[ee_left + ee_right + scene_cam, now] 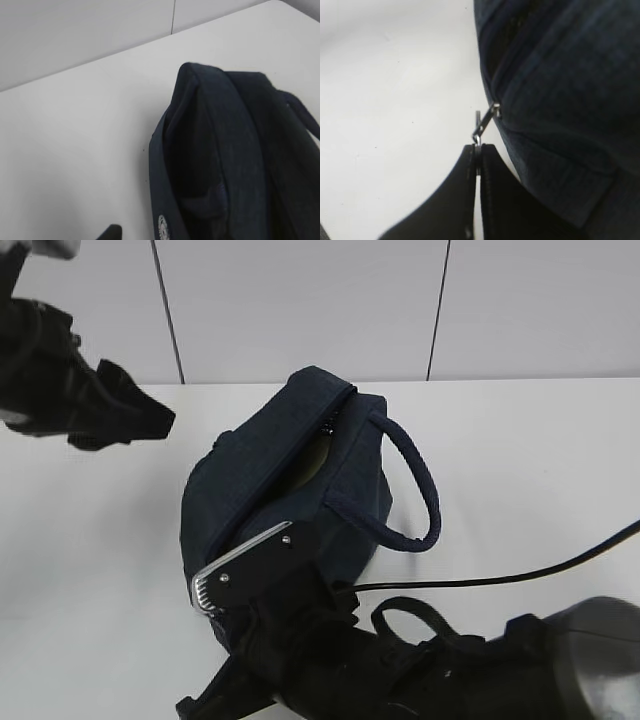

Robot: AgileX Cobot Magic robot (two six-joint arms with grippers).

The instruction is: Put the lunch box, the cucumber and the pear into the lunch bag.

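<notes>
Lunch bag (290, 480) sits mid-table on the white tabletop (90, 540), with lots of bare room to its left and right and the wall just behind it. Left gripper (125, 415) hangs up off the bag's left side, partly open. Bag's zip is partly open, something pale yellowish showing in the gap, can't make out what. Right gripper (477, 150) is pressed together, pinching the metal zipper pull (481, 127) at the bag's near end.

White table (520, 470) meets a pale panelled wall (300, 300), seemingly evenly lit.
</notes>
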